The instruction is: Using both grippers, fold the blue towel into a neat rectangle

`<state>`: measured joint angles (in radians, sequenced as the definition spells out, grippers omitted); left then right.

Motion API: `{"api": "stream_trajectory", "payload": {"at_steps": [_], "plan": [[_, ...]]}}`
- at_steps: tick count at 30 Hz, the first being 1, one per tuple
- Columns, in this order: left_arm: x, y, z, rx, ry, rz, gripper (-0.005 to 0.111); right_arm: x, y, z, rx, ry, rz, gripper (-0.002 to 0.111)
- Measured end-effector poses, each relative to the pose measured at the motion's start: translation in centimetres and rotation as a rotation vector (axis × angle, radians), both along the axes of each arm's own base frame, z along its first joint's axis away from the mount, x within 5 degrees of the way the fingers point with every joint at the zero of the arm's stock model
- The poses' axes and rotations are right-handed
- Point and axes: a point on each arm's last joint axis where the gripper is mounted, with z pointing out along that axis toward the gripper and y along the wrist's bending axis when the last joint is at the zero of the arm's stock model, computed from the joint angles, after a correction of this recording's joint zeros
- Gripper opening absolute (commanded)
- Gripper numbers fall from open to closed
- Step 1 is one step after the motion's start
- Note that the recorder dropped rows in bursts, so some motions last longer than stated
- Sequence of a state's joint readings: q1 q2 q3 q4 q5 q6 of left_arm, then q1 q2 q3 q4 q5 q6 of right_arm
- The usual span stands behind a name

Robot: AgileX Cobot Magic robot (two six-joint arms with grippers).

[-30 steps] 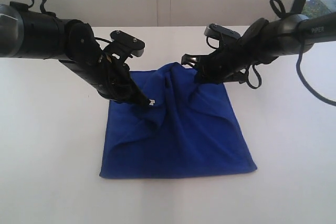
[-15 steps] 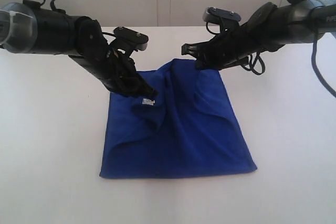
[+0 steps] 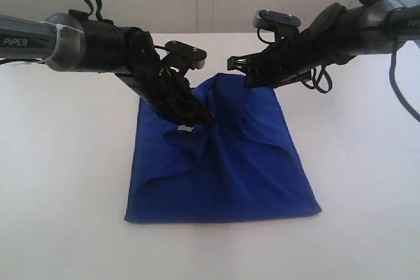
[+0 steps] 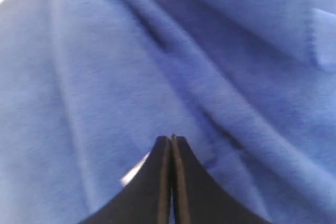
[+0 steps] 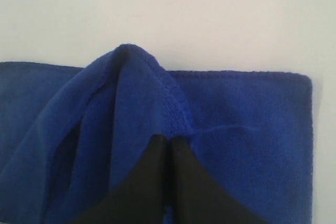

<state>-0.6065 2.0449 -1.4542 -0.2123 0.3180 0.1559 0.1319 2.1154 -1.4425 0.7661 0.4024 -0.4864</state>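
The deep royal-blue microfibre towel (image 3: 230, 162) is lying folded on the white desk (image 3: 65, 181). It is roughly square and creased, with a raised ridge at its far edge. I am seeing the left tool (image 4: 171, 140) pointing down over the cloth with its jaws almost together. Its tip is sitting just beside the small white label (image 3: 186, 128). The right tool (image 5: 169, 139) is sitting at the raised ridge, jaws likewise together. I cannot tell whether any cloth is being pinched there.

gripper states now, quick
left gripper: closed, hold on towel unclear
right gripper: closed on towel
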Motion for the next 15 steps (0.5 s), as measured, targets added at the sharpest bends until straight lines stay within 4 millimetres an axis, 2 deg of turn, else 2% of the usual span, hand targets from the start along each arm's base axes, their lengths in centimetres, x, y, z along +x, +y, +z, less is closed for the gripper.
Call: {"api": "stream_trajectory", "payload": {"at_steps": [3, 5, 15], "plan": [[-0.27, -0.59, 0.08, -0.008, -0.016, -0.012, 0.034, 0.0, -0.01, -0.01, -0.004, -0.001, 0.003, 0.0], [-0.32, -0.69, 0.07, -0.008, -0.018, -0.016, 0.039, 0.0, -0.01, -0.01, -0.005, -0.001, 0.004, 0.0], [-0.18, -0.8, -0.84, 0.001, -0.006, -0.015, 0.04, -0.02, -0.01, -0.02, -0.006, 0.0, 0.006, 0.0]]}}
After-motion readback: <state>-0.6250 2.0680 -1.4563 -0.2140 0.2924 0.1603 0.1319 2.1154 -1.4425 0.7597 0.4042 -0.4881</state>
